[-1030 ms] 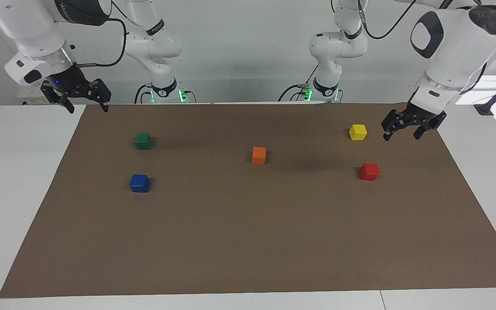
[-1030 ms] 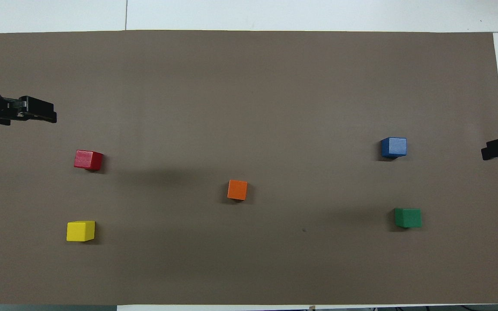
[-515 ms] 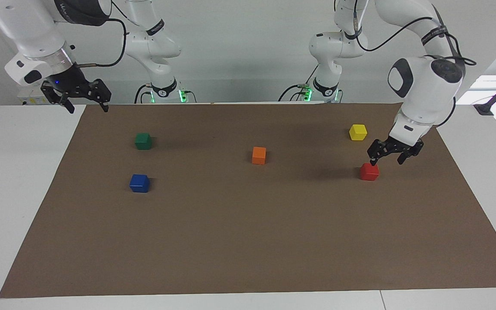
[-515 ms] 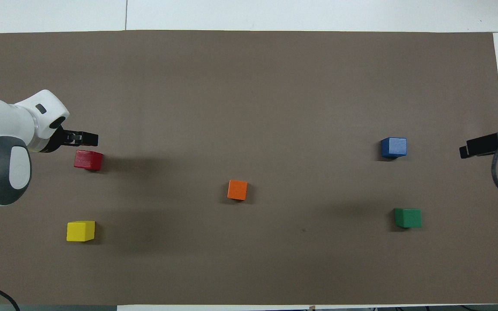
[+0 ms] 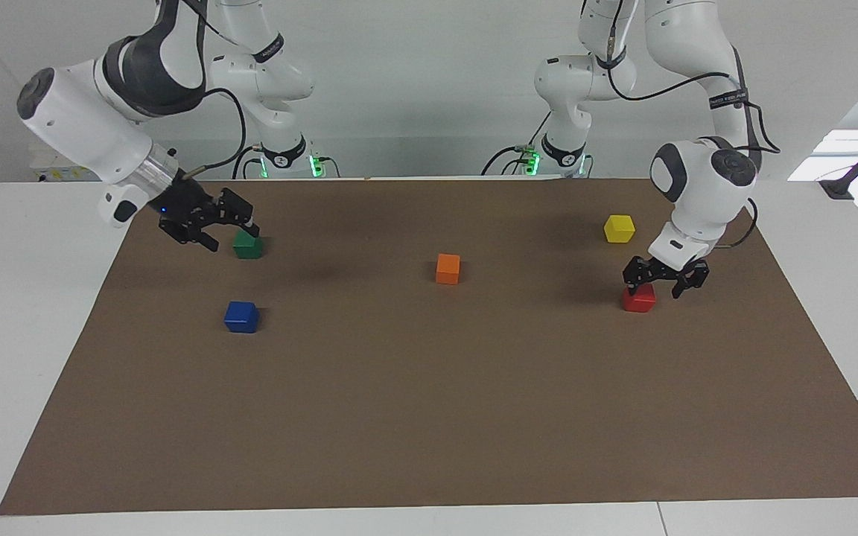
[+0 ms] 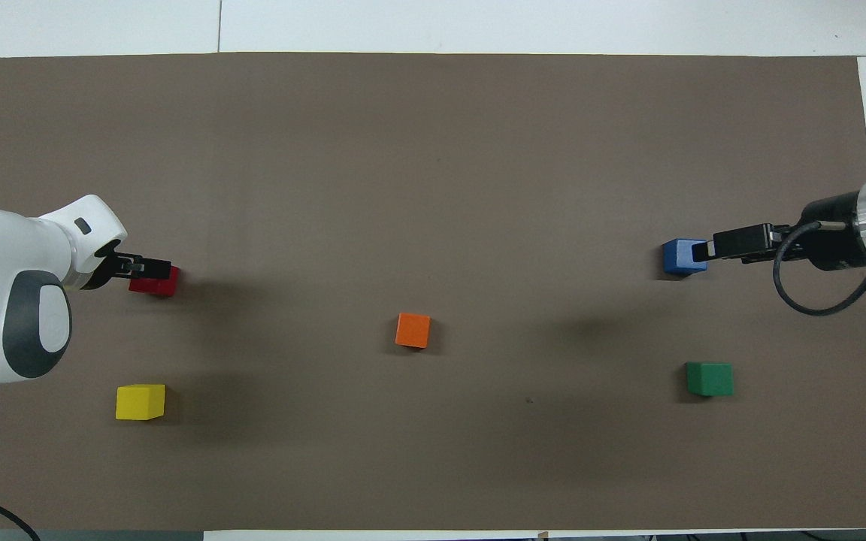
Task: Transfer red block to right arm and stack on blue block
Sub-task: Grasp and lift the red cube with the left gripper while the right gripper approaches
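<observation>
Nearest the robots: yellow block [image 5: 619, 228] at the left arm's end of the brown mat [image 5: 429, 417], green block [image 5: 248, 244] at the right arm's end. Right gripper [image 5: 232, 235] hung tilted well above the mat beside the green block, jaws apart, nothing in them, blue wrist light on. From overhead its tip overlapped the edge of the blue block [image 5: 241, 316]; from the facing camera it was clear of that block and up by the green one.

Orange block [image 5: 447, 268] sat mid-mat, a bit farther out.

Left gripper [image 5: 664, 281] was down over the red block [image 5: 638, 298], fingers spread, one at each side of the block's top. Couldn't tell if they touched it. Red block sat flat on the mat, farther out than the yellow one. Blue block was equally far out at the right arm's end, well apart from red.
</observation>
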